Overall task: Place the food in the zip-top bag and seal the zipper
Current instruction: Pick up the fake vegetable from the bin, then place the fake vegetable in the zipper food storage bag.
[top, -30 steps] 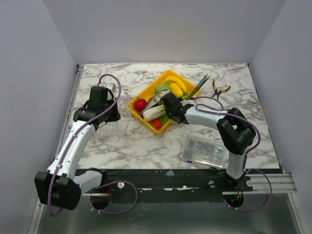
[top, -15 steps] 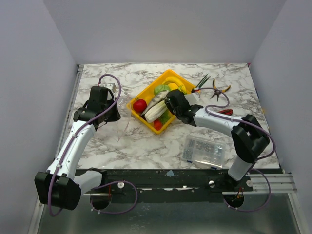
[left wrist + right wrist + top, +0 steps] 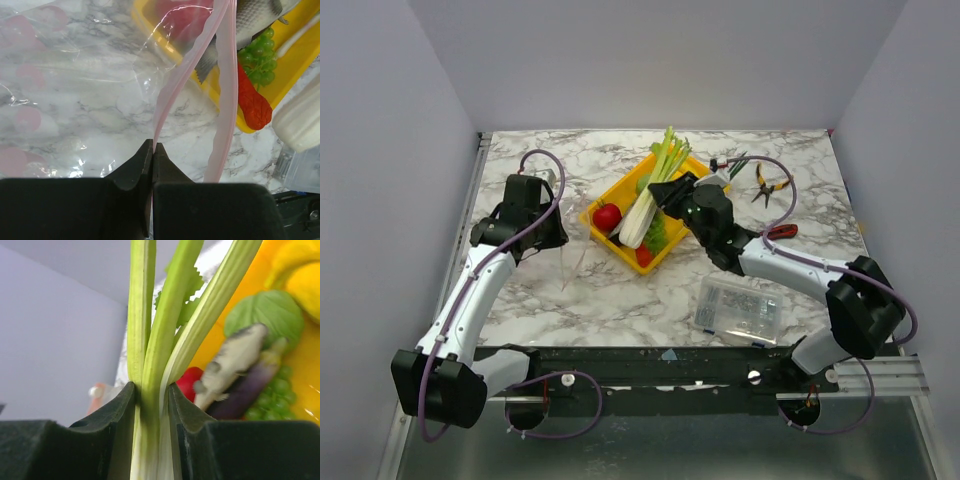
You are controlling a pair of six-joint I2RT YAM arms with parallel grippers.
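Early yet: my left gripper (image 3: pixel 152 150) pinches the zipper (image 3: pixel 227 100) of the zip-top bag (image 3: pixel 75 90), left of the yellow tray (image 3: pixel 595 222). My right gripper (image 3: pixel 151 392) clamps the celery (image 3: pixel 172 305) above the tray. The tomato (image 3: pixel 608 216) and other food wait inside it; nothing looks bagged, and the mouth is unsealed.

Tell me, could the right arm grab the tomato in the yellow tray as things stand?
Probably not yet: the right end effector is shut on the celery. The tomato itself lies uncovered in the yellow tray.
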